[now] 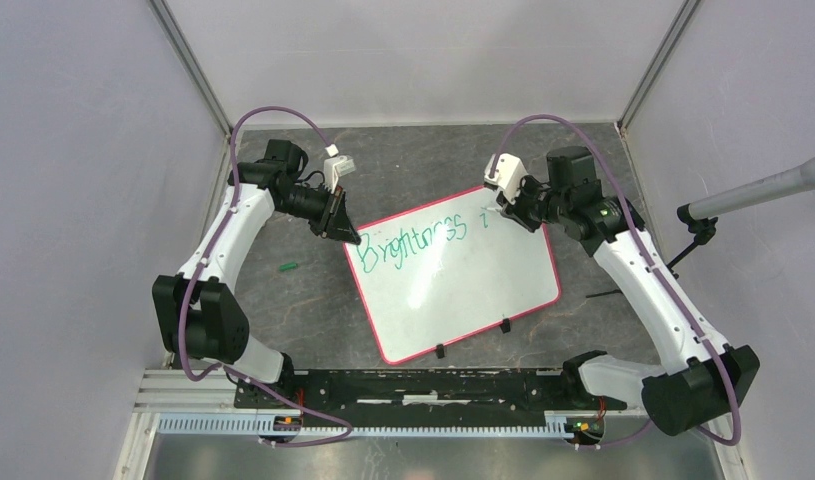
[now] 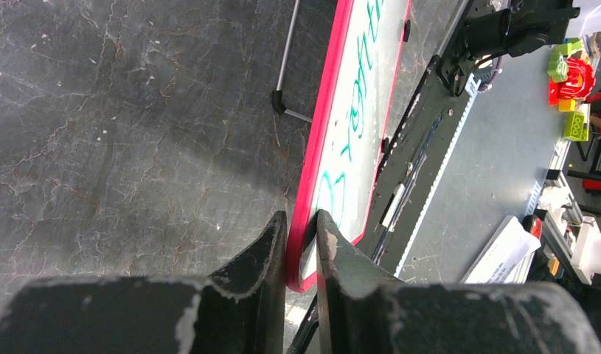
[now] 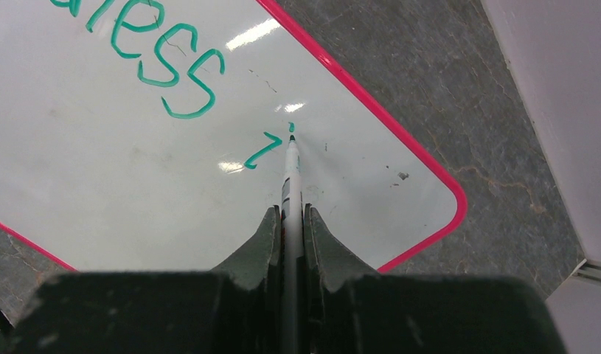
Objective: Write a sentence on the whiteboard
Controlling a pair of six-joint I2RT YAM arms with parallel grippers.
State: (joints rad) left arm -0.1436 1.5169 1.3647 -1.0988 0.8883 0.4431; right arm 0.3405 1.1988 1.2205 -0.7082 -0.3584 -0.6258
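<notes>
Right now the whiteboard is tilted up over the dark table between the arms. It is looking stiff, light and slick, so its red rim is offering the surest hold, and the left gripper is pinching that rim at the far-left corner. Green lettering is reading "Brightness i". The right gripper is clamping the slim marker by its barrel, tip meeting the board.

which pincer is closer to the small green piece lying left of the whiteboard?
Left. The left pincer clamps the whiteboard's corner just right of the green piece; the right pincer holds the marker across the board.
</notes>
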